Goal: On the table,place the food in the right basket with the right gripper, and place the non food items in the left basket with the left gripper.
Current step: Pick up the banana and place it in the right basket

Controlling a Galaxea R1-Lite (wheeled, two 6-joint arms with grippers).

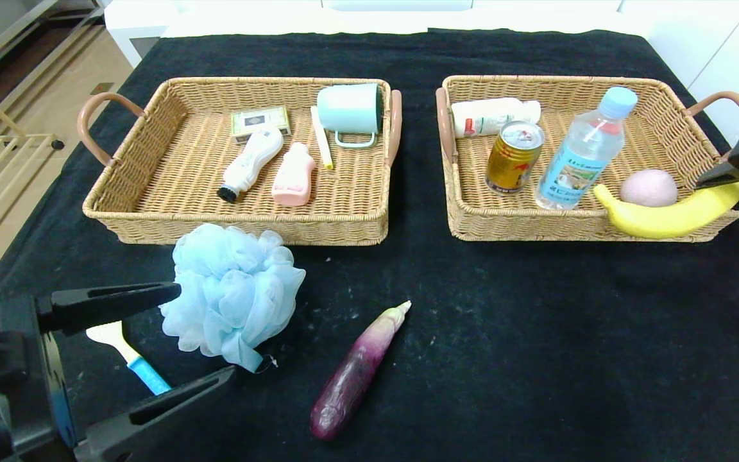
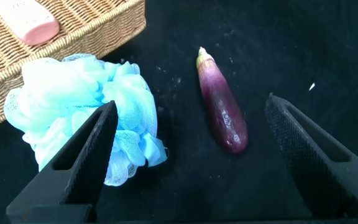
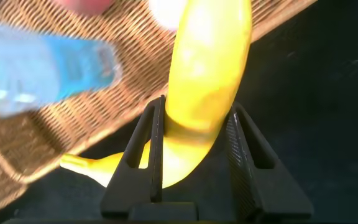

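Note:
My right gripper [image 1: 719, 179] [image 3: 197, 107] is shut on one end of the yellow banana [image 1: 671, 215] [image 3: 207, 81], which hangs over the front right rim of the right basket [image 1: 523, 228]. In that basket are the gold can [image 1: 514, 157], the clear bottle [image 1: 584, 151] and the peach [image 1: 648, 187]. My left gripper [image 1: 206, 333] [image 2: 191, 104] is open well above the table at the near left, one finger beside the blue pouf [image 1: 231, 292] [image 2: 79, 106]. The scoop [image 1: 129, 356] lies on the table below its fingers. The purple eggplant [image 1: 356, 372] [image 2: 222, 109] lies on the table [image 1: 536, 353]. The left basket [image 1: 235, 228] stands behind the pouf.
The left basket holds a mint mug [image 1: 350, 109], a white bottle [image 1: 251, 163], a pink bottle [image 1: 294, 174], a small box [image 1: 259, 122] and a white stick [image 1: 321, 146]. A white bottle [image 1: 494, 117] lies at the back of the right basket. The table's left edge drops to the floor.

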